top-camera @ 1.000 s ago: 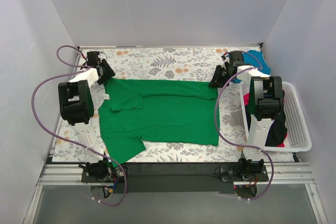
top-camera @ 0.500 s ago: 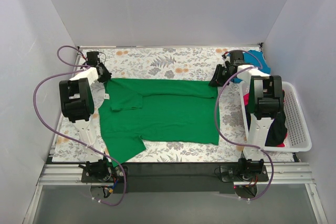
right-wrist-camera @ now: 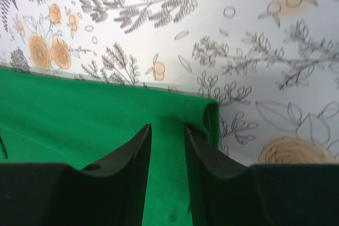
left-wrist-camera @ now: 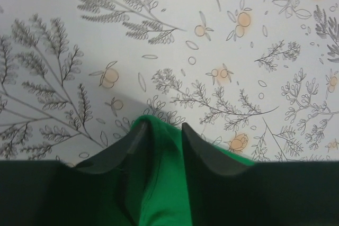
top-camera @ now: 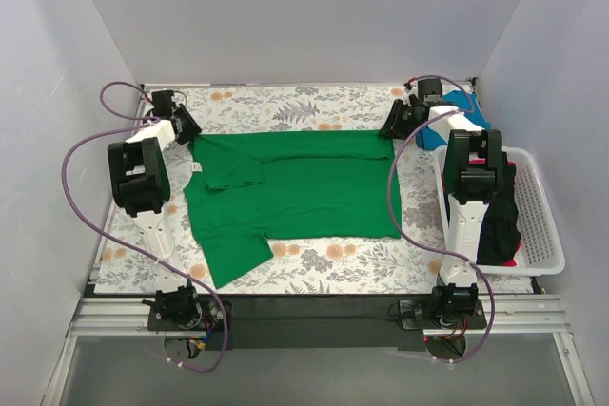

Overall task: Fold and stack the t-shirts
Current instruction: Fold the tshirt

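Note:
A bright green t-shirt (top-camera: 304, 187) lies spread flat across the middle of the floral table, collar end to the left. My left gripper (top-camera: 188, 132) is partly open around its far left corner; the wrist view shows green fabric (left-wrist-camera: 159, 183) bunched between the fingers, gripper (left-wrist-camera: 161, 126). My right gripper (top-camera: 388, 130) is partly open around the far right corner, with the folded hem (right-wrist-camera: 79, 109) between its fingers, gripper (right-wrist-camera: 168, 128). A teal-blue t-shirt (top-camera: 468, 106) lies at the far right corner behind the right arm.
A white slotted basket (top-camera: 547, 235) stands at the right edge. It holds a black shirt (top-camera: 502, 221) and a red-pink one (top-camera: 509, 259), partly hidden by the right arm. White walls close the table on three sides.
Both grippers have moved toward the far wall, dragging the green shirt with them. Its far edge is now pulled straight, and its near edge lies farther from the table's front.

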`<state>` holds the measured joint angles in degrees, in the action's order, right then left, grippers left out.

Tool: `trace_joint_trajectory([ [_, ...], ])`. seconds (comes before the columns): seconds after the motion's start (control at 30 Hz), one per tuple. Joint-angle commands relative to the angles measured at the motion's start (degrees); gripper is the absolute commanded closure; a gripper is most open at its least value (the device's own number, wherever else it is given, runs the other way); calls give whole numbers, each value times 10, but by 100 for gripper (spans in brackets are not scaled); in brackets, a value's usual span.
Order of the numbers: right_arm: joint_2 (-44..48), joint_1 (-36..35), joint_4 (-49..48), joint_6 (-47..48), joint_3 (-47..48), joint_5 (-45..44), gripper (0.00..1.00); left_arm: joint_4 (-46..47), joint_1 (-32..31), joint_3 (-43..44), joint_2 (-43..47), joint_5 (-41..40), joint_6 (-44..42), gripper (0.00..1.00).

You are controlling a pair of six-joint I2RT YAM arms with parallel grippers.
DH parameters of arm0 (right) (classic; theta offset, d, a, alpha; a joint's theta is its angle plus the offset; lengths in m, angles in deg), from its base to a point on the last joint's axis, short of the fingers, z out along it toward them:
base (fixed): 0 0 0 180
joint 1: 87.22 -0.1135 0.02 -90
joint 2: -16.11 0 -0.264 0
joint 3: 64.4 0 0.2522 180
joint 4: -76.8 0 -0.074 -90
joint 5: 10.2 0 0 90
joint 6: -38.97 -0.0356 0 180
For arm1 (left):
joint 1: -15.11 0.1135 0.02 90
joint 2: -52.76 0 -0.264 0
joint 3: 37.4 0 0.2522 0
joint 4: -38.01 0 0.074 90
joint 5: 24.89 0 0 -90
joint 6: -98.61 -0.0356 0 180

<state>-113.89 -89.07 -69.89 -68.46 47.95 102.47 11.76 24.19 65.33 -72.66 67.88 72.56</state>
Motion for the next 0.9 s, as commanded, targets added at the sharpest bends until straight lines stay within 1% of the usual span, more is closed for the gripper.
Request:
trace_joint_trajectory([
  [0.0, -23, 10, -5, 13, 49, -12, 60, 19, 9, 29, -19, 2, -7, 65],
  [0.03, -19, 11, -5, 15, 56, -11, 59, 18, 9, 42, -18, 3, -8, 61],
  [0.07, -15, 10, -6, 19, 63, -10, 55, 18, 9, 46, -17, 4, -9, 57],
  [0.1, -8, 11, -5, 21, 64, -5, 53, 18, 9, 50, -2, 4, -9, 47],
  [0.2, 32, 11, -6, 23, 50, 0, 52, 18, 9, 54, 32, 1, -8, 32],
  [0.23, 54, 11, -6, 22, 43, -2, 51, 17, 9, 53, 61, 0, -1, 24],
  [0.27, 66, 11, -7, 21, 23, -7, 51, 18, 9, 43, 77, 0, 4, 23],
  [0.37, 105, 9, -7, 16, -11, -7, 51, 7, 8, 17, 134, -6, 37, 21],
  [0.43, 129, 9, -7, 6, -51, -11, 52, -15, 2, 0, 169, -14, 59, 21],
  [0.47, 137, 9, -6, -1, -66, -15, 52, -20, 0, -23, 182, -14, 79, 21],
  [0.5, 154, 8, -8, -11, -97, -28, 52, -29, -3, -39, 193, -16, 88, 21],
  [0.6, 172, 8, -19, -32, -138, -33, 52, -38, -21, -89, 229, -13, 109, 21],
  [0.67, 184, 8, -35, -55, -172, -27, 52, -49, -39, -111, 241, 0, 112, 21],
  [0.77, 192, 7, -63, -87, -204, -13, 52, -64, -68, -150, 261, -3, 107, 21],
  [0.87, 186, 2, -74, -110, -214, 9, 51, -71, -83, -189, 286, -5, 102, 21],
])
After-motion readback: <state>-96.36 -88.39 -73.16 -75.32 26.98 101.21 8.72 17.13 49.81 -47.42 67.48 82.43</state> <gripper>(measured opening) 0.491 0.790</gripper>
